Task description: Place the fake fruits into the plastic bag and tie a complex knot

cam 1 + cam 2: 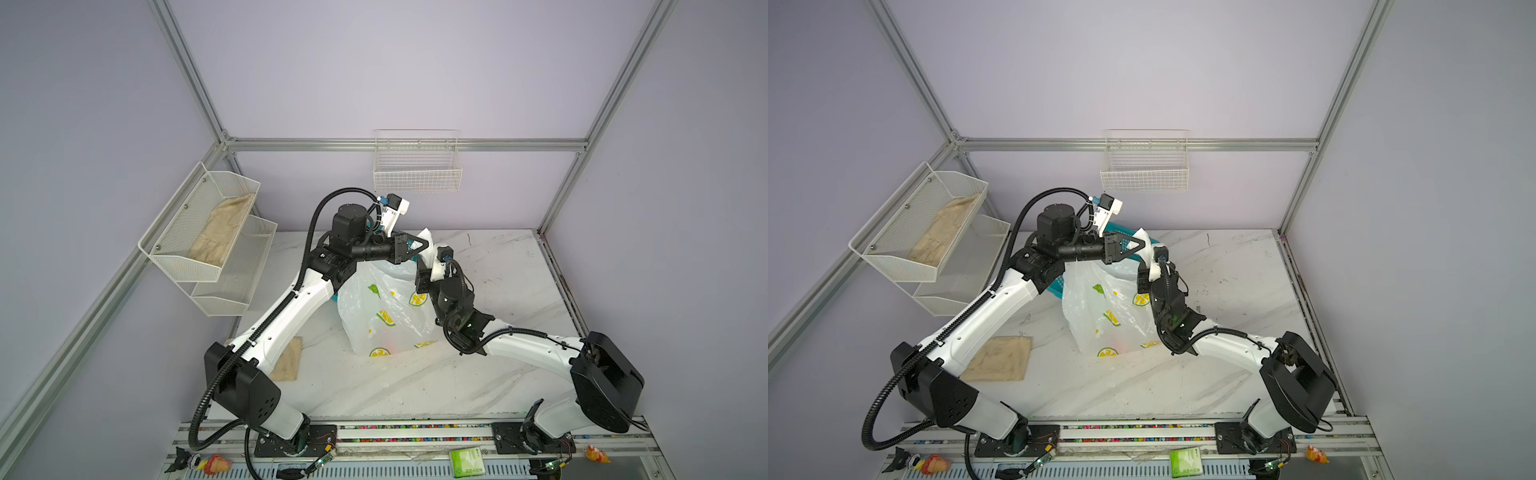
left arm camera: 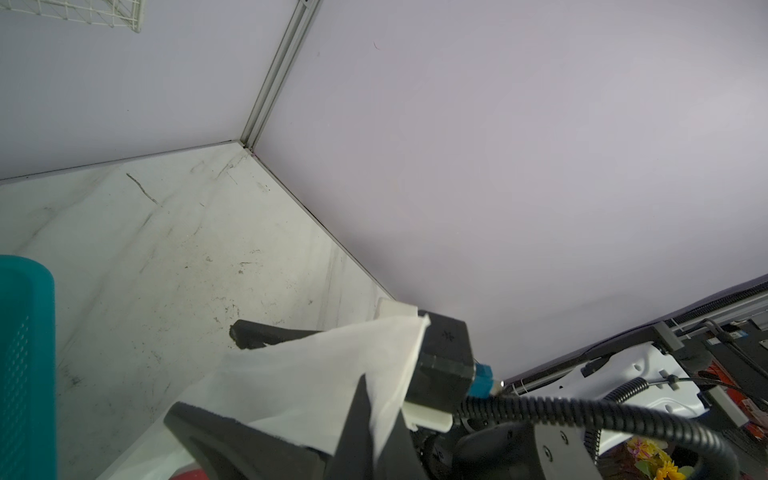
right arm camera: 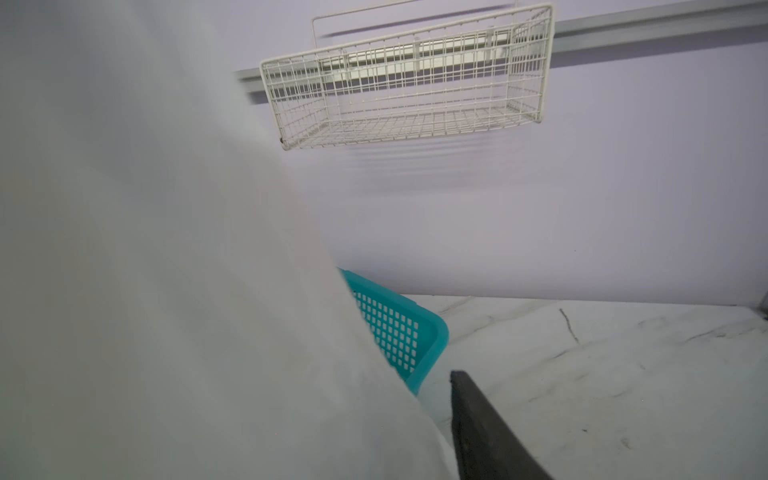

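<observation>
While your left claw [image 1: 426,244] is clamped on the top of the plastic bag [image 1: 386,307], which stands mid-table, your right claw [image 1: 420,262] sits just at the left one's 6 o'clock in both top views, half hidden by film; it is about half open.

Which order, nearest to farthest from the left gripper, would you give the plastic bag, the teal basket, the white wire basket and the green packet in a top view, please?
Ranked from the left gripper:
1. plastic bag: its top is pinched in the gripper.
2. teal basket: just behind the gripper.
3. white wire basket: hung higher up at the back.
4. green packet: far off at the front edge.
</observation>
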You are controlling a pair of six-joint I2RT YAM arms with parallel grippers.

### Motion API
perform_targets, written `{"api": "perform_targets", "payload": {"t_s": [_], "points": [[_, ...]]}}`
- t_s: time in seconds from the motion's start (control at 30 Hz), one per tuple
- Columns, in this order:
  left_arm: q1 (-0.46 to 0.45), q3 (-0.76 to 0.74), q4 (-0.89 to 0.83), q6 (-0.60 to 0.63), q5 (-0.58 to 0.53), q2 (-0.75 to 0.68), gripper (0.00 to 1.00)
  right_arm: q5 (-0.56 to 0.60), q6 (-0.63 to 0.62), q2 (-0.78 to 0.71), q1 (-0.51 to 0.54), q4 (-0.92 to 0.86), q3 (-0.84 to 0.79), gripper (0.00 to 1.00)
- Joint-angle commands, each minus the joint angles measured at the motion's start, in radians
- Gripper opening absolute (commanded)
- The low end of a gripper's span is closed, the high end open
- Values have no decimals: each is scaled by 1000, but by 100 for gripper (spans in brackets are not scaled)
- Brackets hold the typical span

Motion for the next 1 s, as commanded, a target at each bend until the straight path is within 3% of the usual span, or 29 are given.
{"api": "perform_targets", "payload": {"t_s": [0.0,0.13,0.27,0.47,0.6,0.73,0.77,0.87,0.9,0.97], "points": [[12,3,60,-42,-1,-60,0,25,16,-14,0,19,-77,43],[41,5,26,-20,-57,-60,0,-48,16,-49,1,23,-150,34],[53,1,-25,40,-102,-54,0,-119,0,-85,0,22,-176,19],[51,19,-41,77,-54,-35,0,-179,-4,-85,0,-6,-134,1],[47,31,-41,104,-6,-29,0,-195,-17,-71,0,3,-117,0],[49,45,-85,167,-54,-33,0,-255,-31,-84,-14,-1,-119,0],[49,54,-101,186,-61,-30,0,-290,-42,-94,-21,-12,-118,5],[50,83,-138,240,-51,-15,0,-407,-81,-140,-40,-55,-122,41],[51,95,-154,257,-44,-7,0,-443,-92,-173,-51,-86,-115,60],[56,117,-179,285,-14,2,0,-535,-112,-212,-81,-160,-96,85]]}}
